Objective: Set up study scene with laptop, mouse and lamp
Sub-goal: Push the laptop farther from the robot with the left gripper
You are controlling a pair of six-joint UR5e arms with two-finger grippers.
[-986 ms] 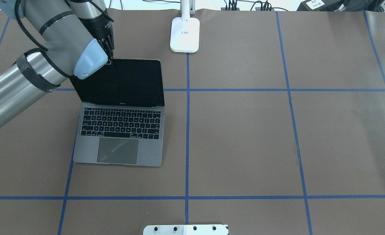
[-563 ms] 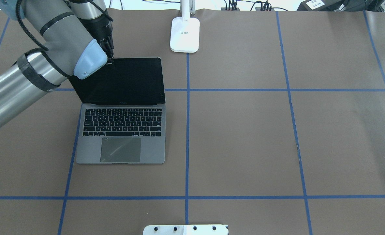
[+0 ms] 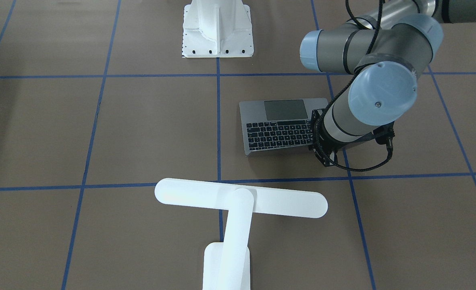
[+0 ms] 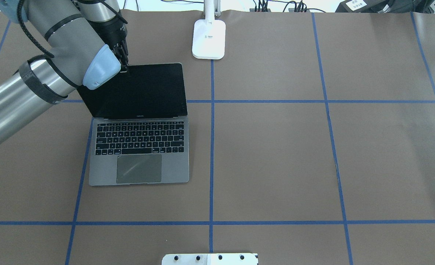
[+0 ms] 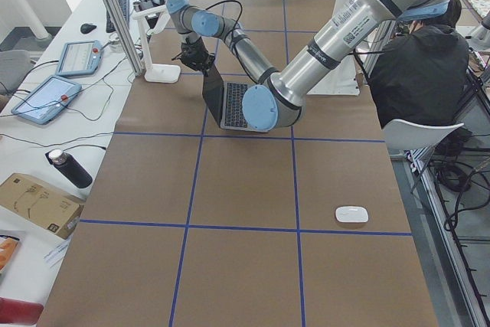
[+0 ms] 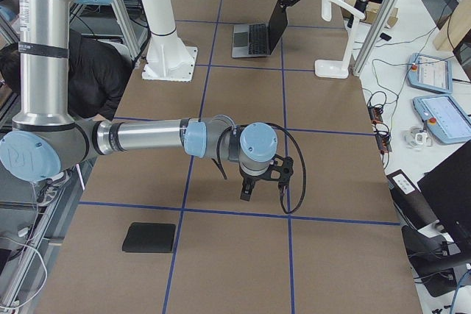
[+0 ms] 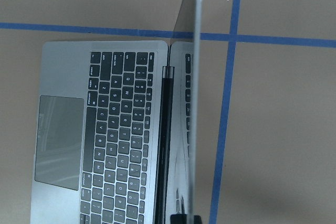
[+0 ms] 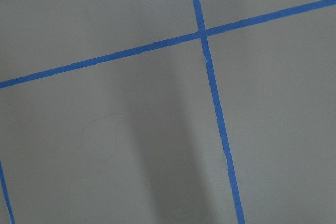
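Observation:
The space-grey laptop [image 4: 140, 147] stands open on the table's left half, its black screen leaning back. My left gripper [image 4: 124, 68] is shut on the lid's top edge near its middle. In the left wrist view the lid [image 7: 195, 103] shows edge-on above the keyboard. The white lamp's base [image 4: 209, 38] stands at the far edge, and its T-shaped head [image 3: 241, 199] shows in the front-facing view. The white mouse [image 5: 351, 214] lies far off on the robot's side. My right gripper [image 6: 248, 193] hangs low over bare table; it is open.
The white bolted pedestal [image 4: 210, 258] stands at the near edge in the middle. A black mouse pad [image 6: 149, 237] lies near the right end of the table. Blue tape lines mark a grid on the brown table cover [image 4: 276, 154].
The laptop has slid a little to the right and away from the robot and turned square to the tape grid, with my left gripper still on the lid.

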